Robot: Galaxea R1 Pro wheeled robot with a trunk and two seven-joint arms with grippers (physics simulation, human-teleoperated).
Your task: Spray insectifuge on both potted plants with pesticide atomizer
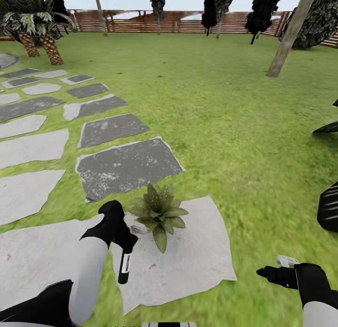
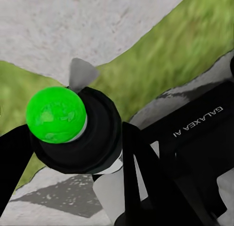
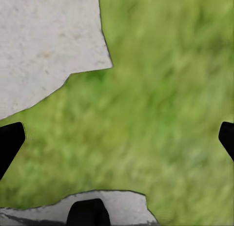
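While the left gripper [image 1: 123,237] clamps the bottle [image 1: 125,266], we note its base points down, plant [image 1: 159,212] just beyond, on a pale stone [image 1: 197,261].

- Your left gripper [image 1: 123,239] covers the upper part of the pesticide atomizer [image 1: 125,267], hiding its spray head.
- The potted plant [image 1: 158,213] hides its own pot beneath the leaves.
- Dark foliage [image 1: 330,207] at far right is cut off by the edge.
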